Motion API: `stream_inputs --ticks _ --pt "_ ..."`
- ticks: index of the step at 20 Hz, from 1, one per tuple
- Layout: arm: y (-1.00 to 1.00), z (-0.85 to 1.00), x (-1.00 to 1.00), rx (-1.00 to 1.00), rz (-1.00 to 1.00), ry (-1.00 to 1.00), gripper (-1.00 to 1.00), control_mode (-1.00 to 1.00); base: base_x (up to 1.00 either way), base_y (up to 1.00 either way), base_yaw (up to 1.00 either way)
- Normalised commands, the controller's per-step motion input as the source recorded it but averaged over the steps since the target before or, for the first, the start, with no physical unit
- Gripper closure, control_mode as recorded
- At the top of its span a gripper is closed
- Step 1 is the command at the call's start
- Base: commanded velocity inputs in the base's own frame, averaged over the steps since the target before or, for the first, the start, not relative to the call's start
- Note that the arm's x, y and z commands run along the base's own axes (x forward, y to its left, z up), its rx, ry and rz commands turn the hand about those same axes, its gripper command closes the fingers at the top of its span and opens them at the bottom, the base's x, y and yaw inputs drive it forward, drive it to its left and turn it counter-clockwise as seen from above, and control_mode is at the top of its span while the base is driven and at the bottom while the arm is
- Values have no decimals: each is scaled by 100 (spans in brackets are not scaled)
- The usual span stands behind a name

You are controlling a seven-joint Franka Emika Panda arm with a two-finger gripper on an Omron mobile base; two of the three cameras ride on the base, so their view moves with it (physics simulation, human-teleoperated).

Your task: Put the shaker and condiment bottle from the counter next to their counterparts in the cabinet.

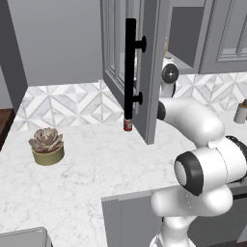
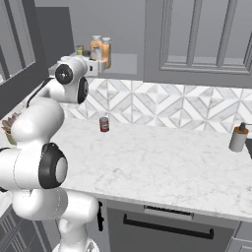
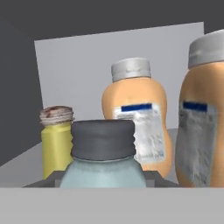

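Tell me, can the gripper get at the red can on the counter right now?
Probably not as things stand: the gripper is up in the cabinet, shut on the shaker. The red can stands unobstructed on the counter below.

Veined marble counter (image 2: 162,157); shaker (image 3: 103,168) translucent, matt-capped

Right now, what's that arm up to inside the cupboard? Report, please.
Hand shut on the shaker, held inside the open cabinet. Two orange condiment bottles and a yellow jar just behind. Nothing in the way.
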Motion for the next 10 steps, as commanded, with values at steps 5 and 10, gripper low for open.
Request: stream_inputs --ticks 5,10 --pt "0 -52 25 0 0 -5 100 -100 0 0 0" --pt "0 -49 32 0 0 -2 100 -100 0 0 0"
